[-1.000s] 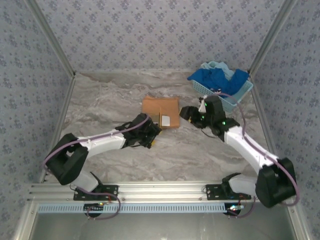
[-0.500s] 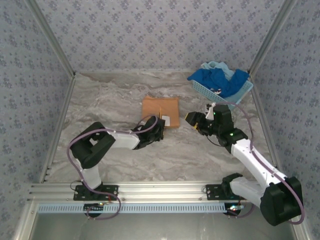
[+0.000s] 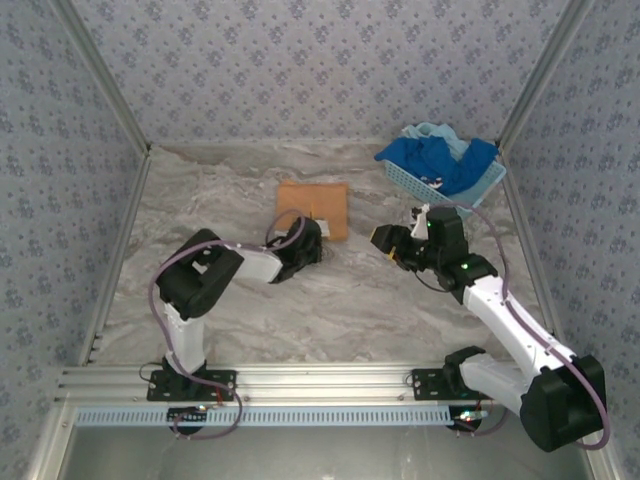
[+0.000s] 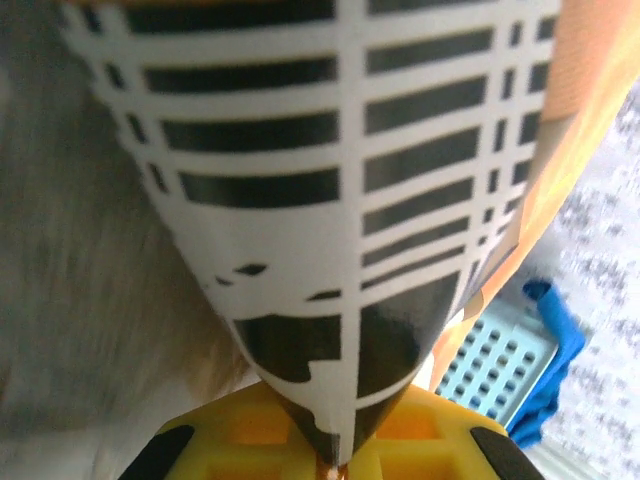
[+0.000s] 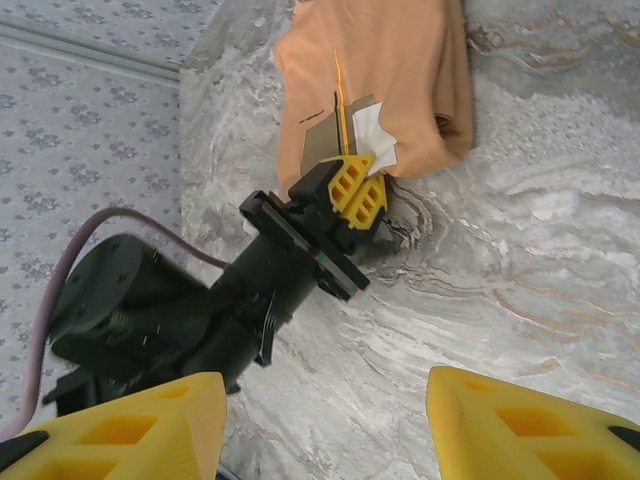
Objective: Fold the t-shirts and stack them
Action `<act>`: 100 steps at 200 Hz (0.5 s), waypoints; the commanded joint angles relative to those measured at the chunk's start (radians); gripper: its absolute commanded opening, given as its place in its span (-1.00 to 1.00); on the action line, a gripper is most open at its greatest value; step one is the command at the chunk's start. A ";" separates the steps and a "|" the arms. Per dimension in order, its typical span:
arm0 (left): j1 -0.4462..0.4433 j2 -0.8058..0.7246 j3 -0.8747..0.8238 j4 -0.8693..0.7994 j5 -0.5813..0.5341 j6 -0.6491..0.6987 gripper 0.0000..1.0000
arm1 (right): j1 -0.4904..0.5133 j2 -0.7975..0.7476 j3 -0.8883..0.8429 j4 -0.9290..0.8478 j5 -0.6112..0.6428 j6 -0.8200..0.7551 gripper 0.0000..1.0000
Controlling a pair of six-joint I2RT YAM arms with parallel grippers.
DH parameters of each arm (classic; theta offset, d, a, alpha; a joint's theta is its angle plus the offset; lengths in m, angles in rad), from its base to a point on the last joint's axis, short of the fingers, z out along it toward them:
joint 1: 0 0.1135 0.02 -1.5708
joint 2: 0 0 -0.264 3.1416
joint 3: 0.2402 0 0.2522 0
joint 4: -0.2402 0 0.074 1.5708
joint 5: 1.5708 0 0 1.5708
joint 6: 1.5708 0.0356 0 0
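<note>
The left jaws are closed on the near edge of the folded orange-tan t-shirt (image 3: 313, 206), and their yellow fingers (image 5: 356, 190) pinch it at the white label (image 5: 377, 136) with black bars. This edge is lifted a little. The rest of the shirt lies flat on the table (image 3: 350, 300), stretching straight away from these jaws. The fold is close to square, so I cannot tell its long axis. The right jaws are part open and hold nothing. The shirt is ahead of them, well apart. Behind them, royal blue t-shirts (image 3: 440, 160) fill the basket (image 3: 480, 192).
</note>
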 commanded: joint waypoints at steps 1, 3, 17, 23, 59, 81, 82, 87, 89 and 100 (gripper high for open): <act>0.117 -0.058 -0.039 -0.035 0.043 0.086 -0.79 | -0.004 -0.011 0.053 -0.031 -0.001 -0.032 0.15; 0.133 -0.063 -0.043 -0.036 0.053 0.096 -0.80 | -0.004 -0.010 0.055 -0.032 0.000 -0.034 0.15; 0.222 -0.087 -0.061 -0.036 0.106 0.173 -0.81 | -0.005 -0.005 0.067 -0.035 0.004 -0.038 0.15; 0.267 -0.094 -0.060 -0.038 0.137 0.207 -0.82 | -0.004 0.000 0.069 -0.035 0.004 -0.040 0.15; 0.540 -0.064 0.025 -0.119 0.378 0.464 -0.84 | -0.004 0.037 0.081 -0.019 0.002 -0.050 0.15; 0.689 -0.018 0.108 -0.207 0.516 0.628 -0.86 | -0.002 0.061 0.093 -0.006 0.000 -0.051 0.15; 0.696 -0.016 0.112 -0.212 0.519 0.634 -0.86 | -0.002 0.062 0.093 -0.005 0.000 -0.051 0.15; 0.723 -0.005 0.128 -0.227 0.536 0.665 -0.85 | -0.002 0.066 0.096 -0.002 0.000 -0.050 0.15; 0.733 0.000 0.137 -0.233 0.545 0.676 -0.85 | -0.002 0.068 0.095 0.001 0.000 -0.050 0.15; 0.788 0.034 0.186 -0.273 0.588 0.726 -0.84 | 0.001 0.079 0.101 0.006 0.000 -0.050 0.15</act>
